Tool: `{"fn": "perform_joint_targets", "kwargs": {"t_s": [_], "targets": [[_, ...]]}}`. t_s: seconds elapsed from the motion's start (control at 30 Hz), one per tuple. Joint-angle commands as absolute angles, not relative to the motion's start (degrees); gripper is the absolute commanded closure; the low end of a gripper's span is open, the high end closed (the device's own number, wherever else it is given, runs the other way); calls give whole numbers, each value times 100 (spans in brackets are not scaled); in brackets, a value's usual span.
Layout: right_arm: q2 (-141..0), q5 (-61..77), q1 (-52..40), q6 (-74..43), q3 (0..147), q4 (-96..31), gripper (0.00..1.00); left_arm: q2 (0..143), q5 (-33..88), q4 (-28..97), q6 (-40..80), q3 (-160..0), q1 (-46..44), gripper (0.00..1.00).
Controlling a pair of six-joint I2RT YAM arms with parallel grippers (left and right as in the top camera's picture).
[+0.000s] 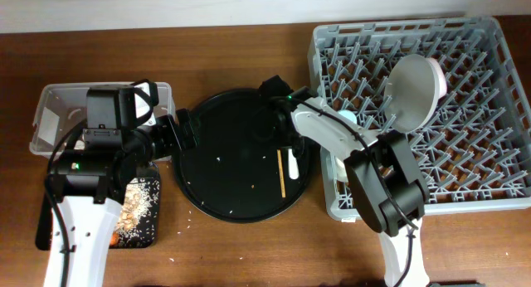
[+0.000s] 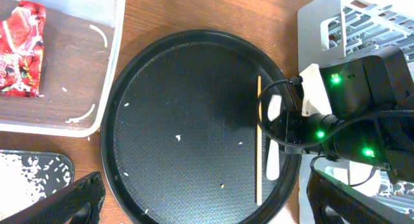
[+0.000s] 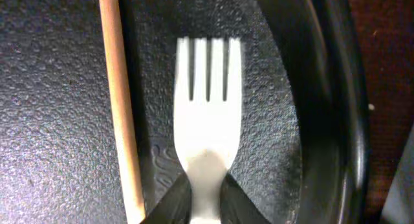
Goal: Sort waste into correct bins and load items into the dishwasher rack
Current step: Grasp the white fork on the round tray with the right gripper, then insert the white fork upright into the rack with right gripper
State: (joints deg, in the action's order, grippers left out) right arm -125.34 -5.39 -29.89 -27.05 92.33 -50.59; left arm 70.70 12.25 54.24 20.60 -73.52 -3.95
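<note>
The white plastic fork (image 3: 207,120) lies on the large round black tray (image 1: 187,187), near its right rim, tines pointing away from my right wrist. My right gripper (image 3: 206,201) is closing on the fork's handle; it also shows in the overhead view (image 1: 286,139). The thin wooden stick (image 3: 119,101) lies just left of the fork (image 2: 273,153). My left gripper (image 2: 204,214) is open and empty over the round tray's left side. The red snack wrapper (image 2: 22,49) lies in the clear tub (image 2: 107,75). Rice scraps (image 1: 141,206) fill the small black tray. A pale round plate (image 1: 412,92) stands in the grey rack (image 1: 498,113).
A few rice grains are scattered on the round tray. The rack's left side is partly hidden under my right arm. The clear tub (image 1: 50,113) and the small black tray sit under my left arm at the table's left.
</note>
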Motion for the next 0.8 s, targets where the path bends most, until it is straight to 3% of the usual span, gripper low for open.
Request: {"fn": "perform_joint_targets", "kwargs": {"t_s": [0.0, 0.1, 0.43, 0.57, 0.77], "targets": [[-12713, -578, -2998, -2751, 9006, -5072, 86, 7015, 1267, 5417, 2010, -7441, -362, 1], [-12711, -578, -2995, -2753, 9129, -5188, 96, 7015, 1269, 5417, 2010, -7441, -362, 1], [-12700, -338, -2880, -2023, 12051, -7564, 96, 7015, 1267, 5417, 2010, -7441, -362, 1], [-12700, -349, -2005, -1315, 13701, -8838, 96, 7015, 1269, 5417, 2010, -7441, -362, 1], [-12702, -362, -54, -137, 13823, -9131, 96, 7015, 1269, 5417, 2010, -7441, -362, 1]]}}
